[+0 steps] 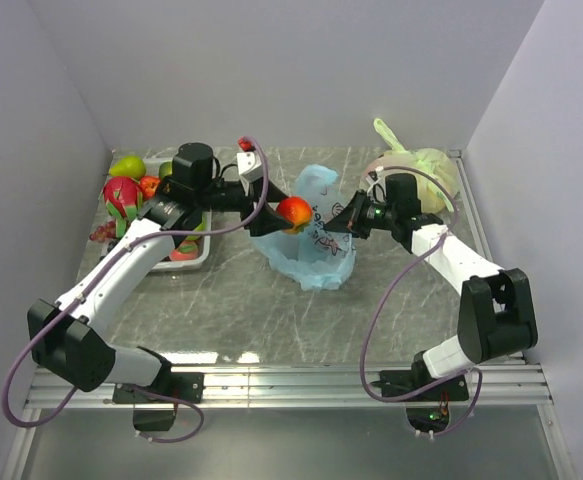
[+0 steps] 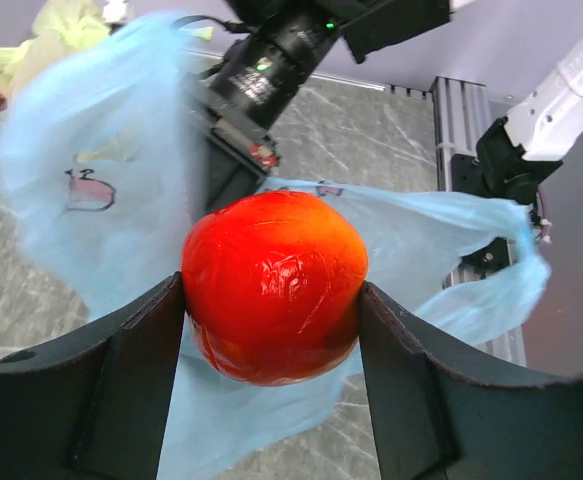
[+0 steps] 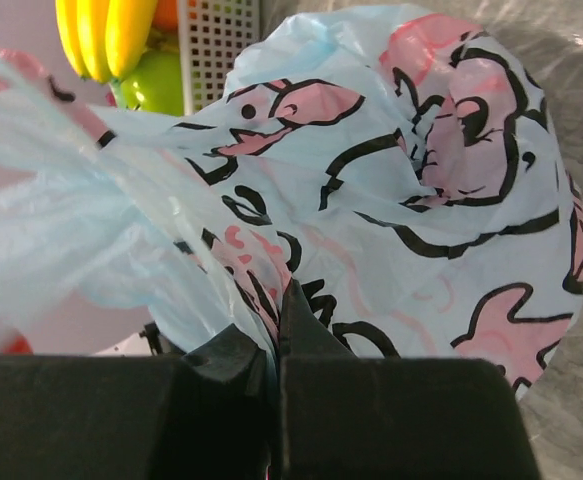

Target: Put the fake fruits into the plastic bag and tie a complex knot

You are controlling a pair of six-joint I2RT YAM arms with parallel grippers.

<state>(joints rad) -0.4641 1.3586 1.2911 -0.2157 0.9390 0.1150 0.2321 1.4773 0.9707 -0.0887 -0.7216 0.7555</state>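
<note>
One worry: left jaws gripped the red fruit point(image 1: 293, 213) mid-frame; right jaws, closed on the rim of the plastic bag point(image 1: 316, 258), could've let it slip.

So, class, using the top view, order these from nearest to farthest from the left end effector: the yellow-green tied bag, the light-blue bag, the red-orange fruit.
1. red-orange fruit: clamped between the fingers of the left end effector, centre of the table.
2. light-blue bag: directly under and around the fruit, spreading to the near right.
3. yellow-green tied bag: back right corner, clearly farthest.
</note>
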